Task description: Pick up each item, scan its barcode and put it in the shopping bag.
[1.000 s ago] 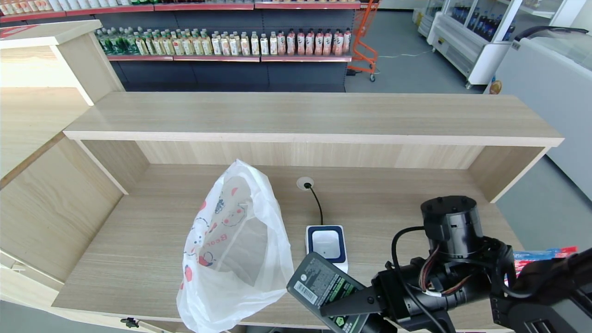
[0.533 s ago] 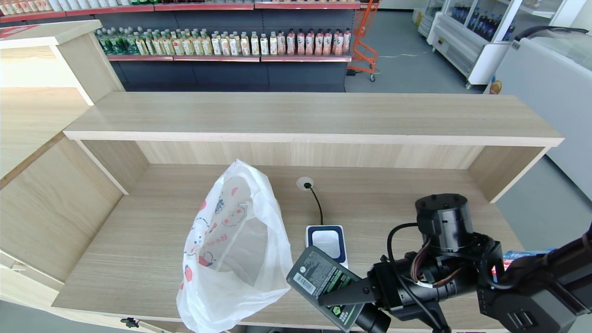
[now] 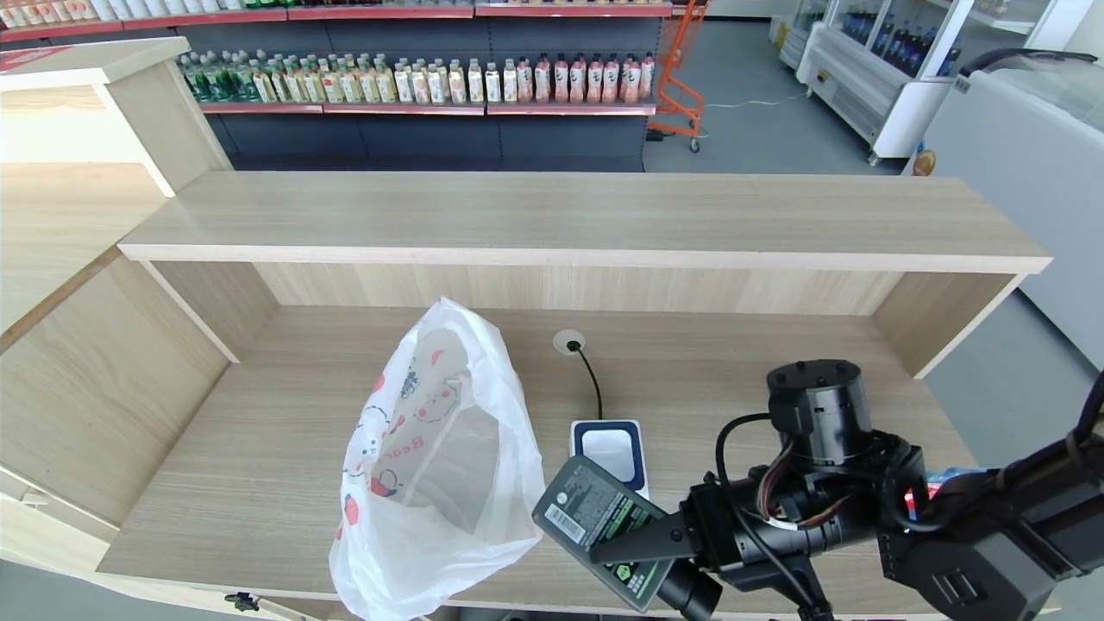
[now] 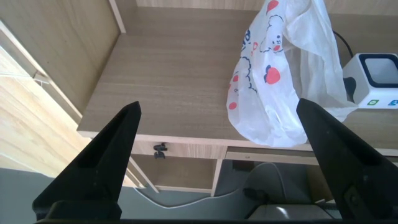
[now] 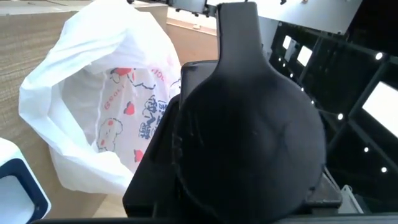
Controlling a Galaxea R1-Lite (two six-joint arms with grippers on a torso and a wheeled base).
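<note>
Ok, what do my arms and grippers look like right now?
Both are matte black. The right arm has a round bolted joint cap, a looping black cable and exposed red and white wires. The right gripper and left gripper have flat, wedge-shaped fingers tapering to the tips.

The counter (image 3: 259, 448) is pale wood-grain board, matt and smooth. At 9 o'clock of the scanner (image 3: 609, 453), the shopping bag (image 3: 440, 466) is thin, translucent white plastic film, creased, with red and dark print. The scanner has a glossy white plastic shell and a shiny window framed in dark blue. At its 6 o'clock the pack (image 3: 586, 509) looks dark grey and fairly matt, with a white label; the right gripper (image 3: 634, 561) clamping it is matt black plastic
</note>
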